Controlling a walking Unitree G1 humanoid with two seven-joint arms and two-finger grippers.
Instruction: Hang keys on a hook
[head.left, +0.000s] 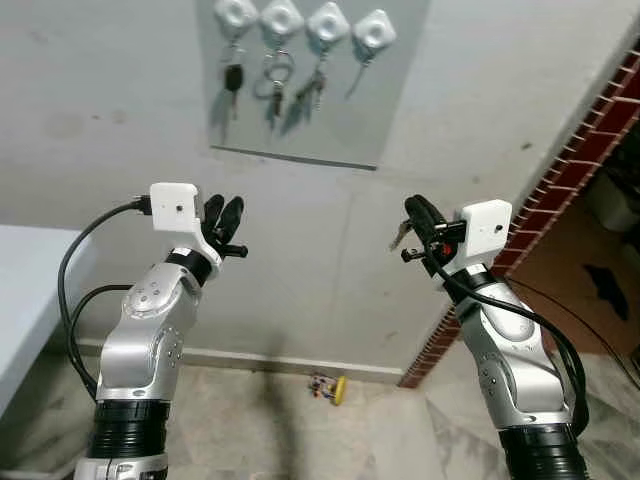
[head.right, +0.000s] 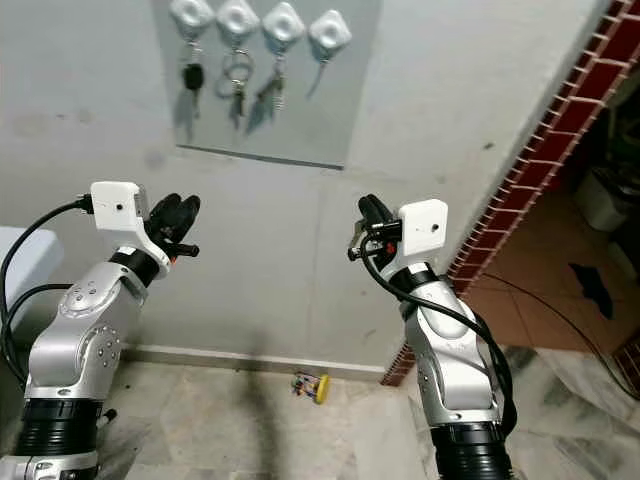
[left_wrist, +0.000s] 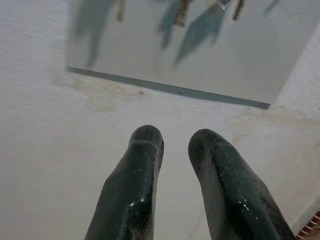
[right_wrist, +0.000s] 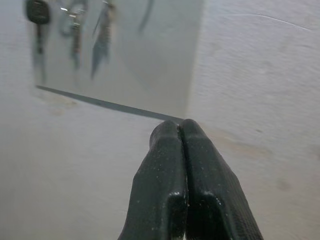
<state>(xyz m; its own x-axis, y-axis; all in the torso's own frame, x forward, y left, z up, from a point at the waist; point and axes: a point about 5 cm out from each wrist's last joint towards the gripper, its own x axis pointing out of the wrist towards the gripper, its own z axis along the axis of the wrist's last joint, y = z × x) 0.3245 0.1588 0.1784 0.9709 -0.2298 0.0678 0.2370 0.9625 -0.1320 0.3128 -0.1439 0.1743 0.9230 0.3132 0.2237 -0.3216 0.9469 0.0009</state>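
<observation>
Parted end effector (left_wrist: 175, 145) before wall (left_wrist: 60, 150)

Both arms raised, elbows bent, wrists angled up. Left gripper (head.left: 226, 216) fingers (left_wrist: 135, 185) slightly parted, nothing between jaws. Right gripper (head.left: 420, 215) fingers (right_wrist: 167, 175) pressed together, tips touching.

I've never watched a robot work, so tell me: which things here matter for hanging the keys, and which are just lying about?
For the job: key held in shut right pincer; rightmost hook, seemingly bare; grey panel carrying the hooks.

Lying about: three hung key sets; small yellow thing on floor; white table; brick wall; open left pincer, idle.
</observation>
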